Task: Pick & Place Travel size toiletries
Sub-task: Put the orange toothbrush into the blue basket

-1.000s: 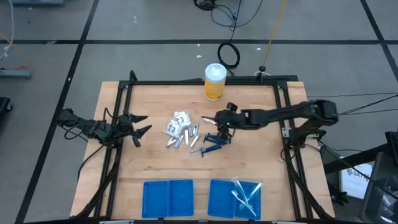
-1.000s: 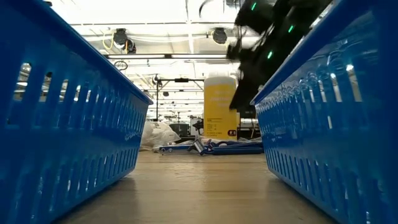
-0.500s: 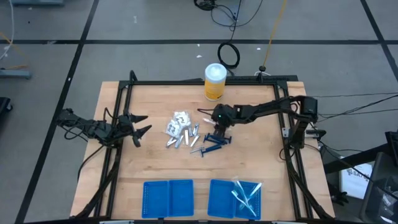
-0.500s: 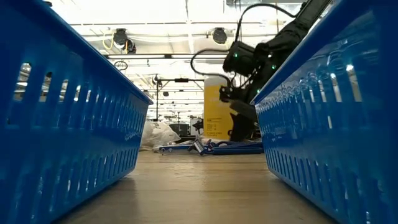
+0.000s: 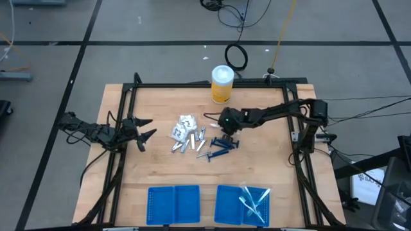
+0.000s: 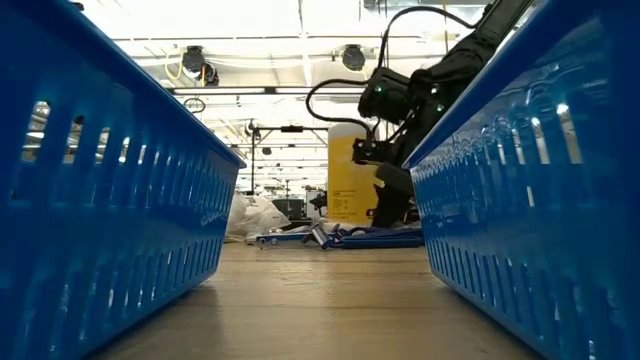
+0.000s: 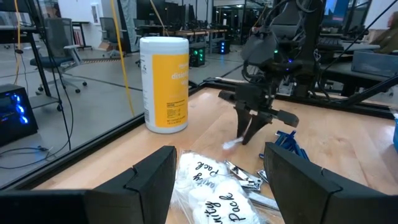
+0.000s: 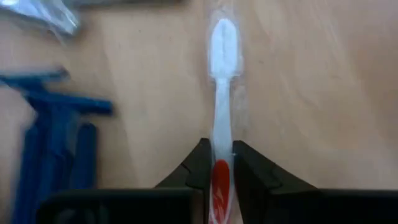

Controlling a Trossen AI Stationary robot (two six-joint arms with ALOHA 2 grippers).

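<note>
The travel size toiletries lie mid-table: white packets (image 5: 185, 122), silver nail clippers, dark blue sticks (image 5: 222, 145) and a clear-wrapped brush (image 8: 222, 74). My right gripper (image 5: 223, 131) stands over that brush and is shut on it. The left wrist view shows this gripper (image 7: 250, 134) pointing down, the brush's white end (image 7: 231, 144) beside its tips. My left gripper (image 5: 146, 128) waits open at the table's left side, its fingers (image 7: 149, 180) aimed at the packets (image 7: 208, 193). My right gripper pinches the brush's handle (image 8: 220, 160) between its two fingers, where the handle turns red. The fingers (image 8: 200, 163) come from above, pointing down, across the handle. The brush lies flat and level with the wood, its white head (image 8: 224, 40) pointing away from the gripper.
A yellow canister (image 5: 222, 84) with a white lid stands at the table's far edge. Two blue trays sit at the near edge: the left one (image 5: 173, 204), and the right one (image 5: 226, 204) holding wrapped brushes (image 5: 253, 200). A black frame (image 5: 292, 109) borders the table.
My right gripper has gone toward the table's left and come down from well above the table onto the brush beside the blue sticks. The toiletries have stayed where they were.
</note>
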